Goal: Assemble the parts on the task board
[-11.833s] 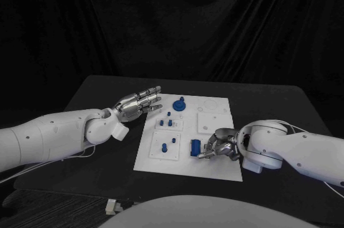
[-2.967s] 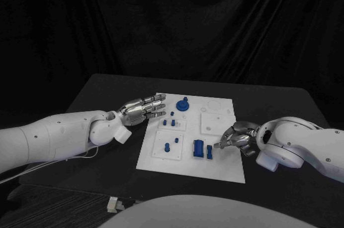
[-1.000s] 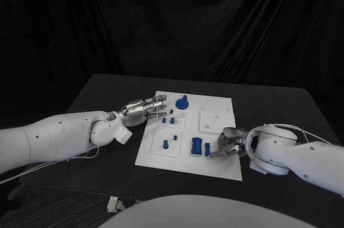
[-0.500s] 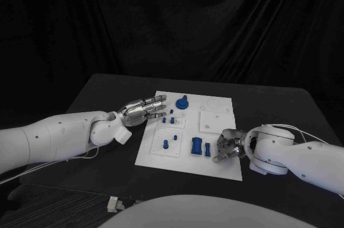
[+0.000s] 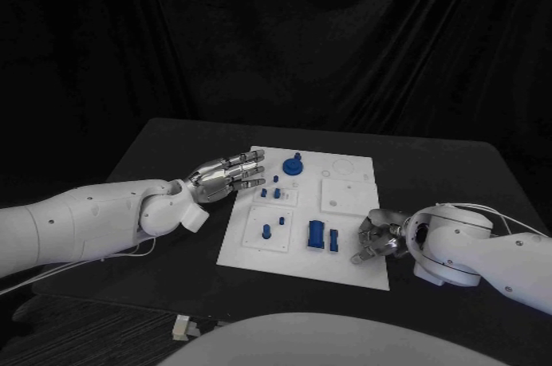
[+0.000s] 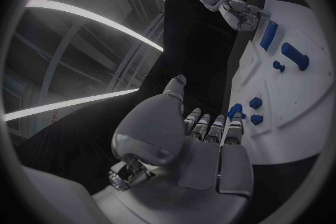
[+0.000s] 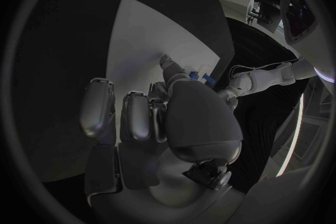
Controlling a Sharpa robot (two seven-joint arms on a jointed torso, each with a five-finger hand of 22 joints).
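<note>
your right hand [image 5: 374,240], fingers curled and holding nothing, sits beside the bar [image 5: 333,239]; a careless sweep could knock it over.

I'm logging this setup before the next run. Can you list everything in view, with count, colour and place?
table: one, black, under everything.
task board: one, white, mid-table, with raised white square plates.
round part: one, blue, at the board's far edge.
small pegs: a few, blue, on the far left square plate; exact count unclear.
pegs: two, blue, on the near left square plate.
block parts: two, blue, side by side near the board's middle.
left hand: silver, fingers apart, at the board's left edge.
right hand: silver, holding nothing, at the board's right edge.
</note>
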